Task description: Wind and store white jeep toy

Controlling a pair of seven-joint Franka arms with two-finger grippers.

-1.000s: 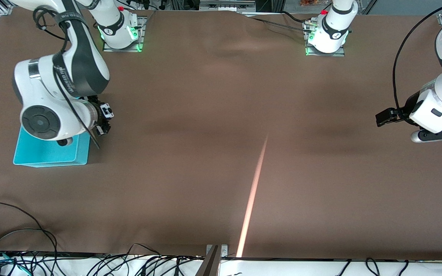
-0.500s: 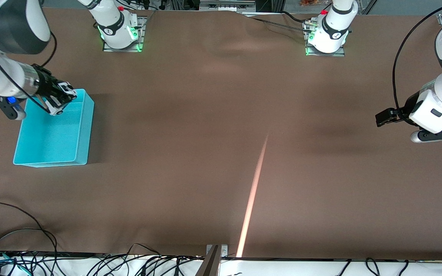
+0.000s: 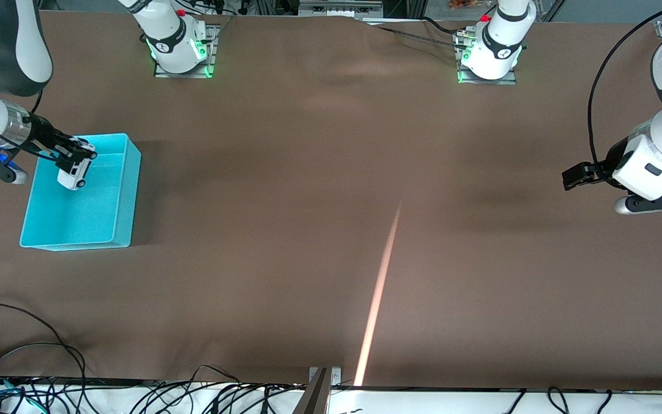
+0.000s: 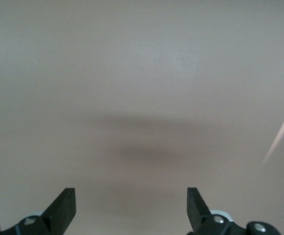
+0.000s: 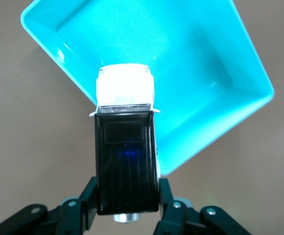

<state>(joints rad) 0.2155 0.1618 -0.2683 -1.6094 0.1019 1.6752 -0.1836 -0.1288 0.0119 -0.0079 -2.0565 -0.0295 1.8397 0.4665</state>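
Note:
The white jeep toy (image 3: 74,172), white with a black roof, hangs about level from my right gripper (image 3: 81,154) over the cyan bin (image 3: 127,190), near the bin's end toward the robots' bases. In the right wrist view the jeep (image 5: 126,147) sits between the fingers (image 5: 88,200), which are shut on its sides, with the bin (image 5: 220,88) below it. My left gripper (image 3: 573,175) waits over bare table at the left arm's end; in the left wrist view its fingers (image 4: 63,208) stand wide apart and hold nothing.
A brown cloth (image 3: 331,230) covers the table. A thin streak of light (image 3: 380,293) crosses it near the middle. Cables (image 3: 32,368) lie along the edge nearest the front camera. The two arm bases (image 3: 179,46) stand at the edge farthest from that camera.
My right arm swung from over the bin's side toward the table's end, and the jeep in its gripper now hangs lower over the bin. The left arm has not moved.

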